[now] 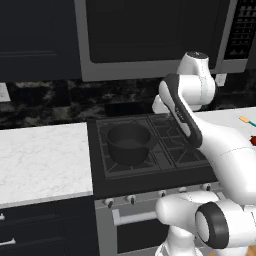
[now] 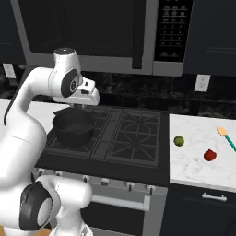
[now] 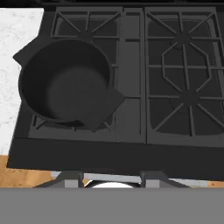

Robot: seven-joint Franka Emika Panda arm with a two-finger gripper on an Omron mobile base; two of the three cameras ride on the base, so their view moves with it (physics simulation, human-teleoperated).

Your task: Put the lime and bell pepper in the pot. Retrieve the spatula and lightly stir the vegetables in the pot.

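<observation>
The black pot (image 2: 73,126) stands empty on the stove's front left burner, also seen as the pot (image 1: 129,142) and from above as the pot (image 3: 65,83). My gripper (image 2: 79,107) hangs high above the stove's front edge, in front and to the right of the pot; its fingertips (image 3: 72,178) stand apart with nothing between them. On the white counter right of the stove lie the green lime (image 2: 179,141), the red bell pepper (image 2: 209,155) and the spatula (image 2: 227,137) with its teal handle. The spatula (image 1: 246,120) and a sliver of the pepper (image 1: 253,141) show at the right edge behind my arm.
The black stove (image 2: 129,133) has bare grates right of the pot. A white marble counter (image 1: 40,160) runs to the stove's left. A microwave (image 2: 92,32) hangs overhead, and dark cabinets sit beside it. A wall outlet (image 2: 200,83) is behind the right counter.
</observation>
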